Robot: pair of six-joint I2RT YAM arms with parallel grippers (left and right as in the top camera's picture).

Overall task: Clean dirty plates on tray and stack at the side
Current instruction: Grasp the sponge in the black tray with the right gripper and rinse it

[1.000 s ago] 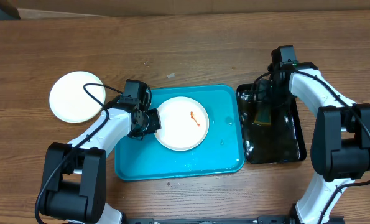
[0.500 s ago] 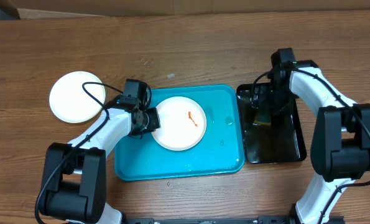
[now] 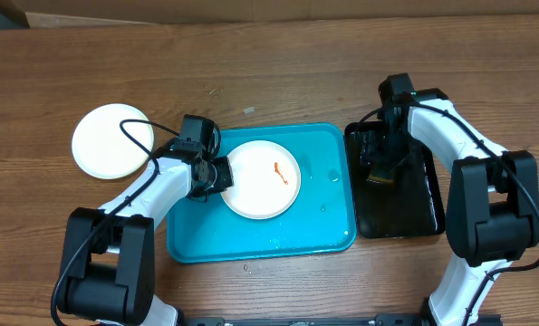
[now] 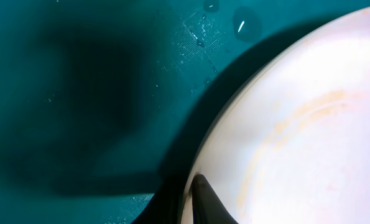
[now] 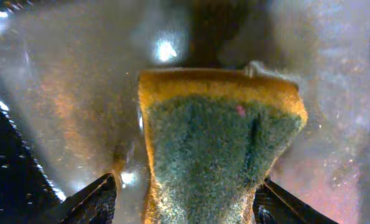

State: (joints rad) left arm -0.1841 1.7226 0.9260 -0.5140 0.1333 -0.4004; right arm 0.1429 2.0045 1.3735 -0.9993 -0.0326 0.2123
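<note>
A white dirty plate with an orange smear lies in the teal tray. My left gripper is shut on its left rim. In the left wrist view one finger lies on top of the plate and the other goes under the edge, above the wet tray. My right gripper hangs over the black tray. Its jaws stand open astride a yellow-green sponge, the right gripper showing a gap on its left side.
A clean pale plate lies on the wooden table left of the teal tray. The black tray's floor is wet and shiny. Water drops dot the teal tray near its right side.
My right arm has shifted a little left over the black tray and its jaws have narrowed around the sponge. The plate in my left gripper has slid slightly left.
</note>
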